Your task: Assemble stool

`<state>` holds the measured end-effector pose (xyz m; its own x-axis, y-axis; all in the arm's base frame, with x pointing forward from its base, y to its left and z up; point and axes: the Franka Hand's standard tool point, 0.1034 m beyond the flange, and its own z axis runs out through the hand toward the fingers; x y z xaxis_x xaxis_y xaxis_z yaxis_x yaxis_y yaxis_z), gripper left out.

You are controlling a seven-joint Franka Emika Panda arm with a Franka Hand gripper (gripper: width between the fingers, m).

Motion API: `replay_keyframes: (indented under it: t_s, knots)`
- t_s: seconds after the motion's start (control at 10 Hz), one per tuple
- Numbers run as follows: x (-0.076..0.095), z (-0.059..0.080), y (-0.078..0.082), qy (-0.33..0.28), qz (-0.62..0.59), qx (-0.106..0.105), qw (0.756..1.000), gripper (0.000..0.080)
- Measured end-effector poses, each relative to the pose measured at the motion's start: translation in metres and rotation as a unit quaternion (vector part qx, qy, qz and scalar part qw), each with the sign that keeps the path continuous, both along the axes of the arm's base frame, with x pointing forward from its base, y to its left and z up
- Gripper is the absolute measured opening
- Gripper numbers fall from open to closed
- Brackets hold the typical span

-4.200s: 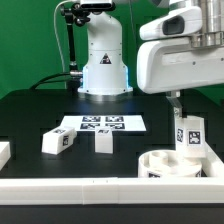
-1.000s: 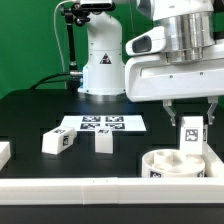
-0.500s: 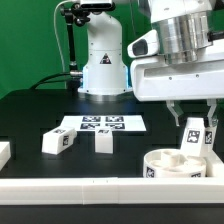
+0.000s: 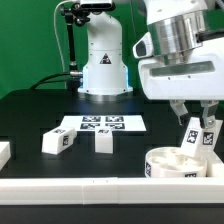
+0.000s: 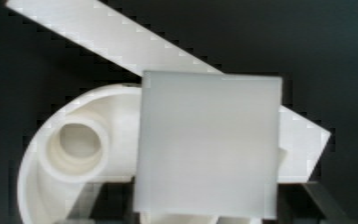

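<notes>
The round white seat (image 4: 178, 166) lies at the exterior view's right near the front rail, its sockets facing up. My gripper (image 4: 198, 118) hangs just above it, shut on a white tagged leg (image 4: 196, 136) that stands tilted with its lower end at the seat's top. In the wrist view the leg (image 5: 211, 140) fills the middle between my fingers (image 5: 105, 200), with the seat (image 5: 60, 110) and one socket (image 5: 78, 140) behind it. Two more legs (image 4: 57, 141) (image 4: 103, 141) lie loose on the black table.
The marker board (image 4: 101, 124) lies flat behind the loose legs. A long white rail (image 4: 70, 190) runs along the front edge, and a white block (image 4: 4, 152) sits at the exterior view's left. The robot base (image 4: 103, 65) stands at the back.
My gripper has shifted a little lower and turned, carrying the leg with it. The leg now leans toward the exterior view's right. The loose legs have not moved.
</notes>
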<state>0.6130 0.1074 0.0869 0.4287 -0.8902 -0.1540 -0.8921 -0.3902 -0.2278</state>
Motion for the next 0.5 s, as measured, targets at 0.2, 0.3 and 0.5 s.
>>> replay_keyframes:
  t_s: [0.2,0.3,0.5]
  knots:
    - [0.0025,0.0,-0.0024,0.002,-0.08,0.027,0.996,0.034]
    - [0.0044,-0.0001,-0.0046,0.0,-0.107,0.039,0.994,0.034]
    - [0.0067,0.0001,-0.0063,0.007,-0.179,0.066,0.982,0.034]
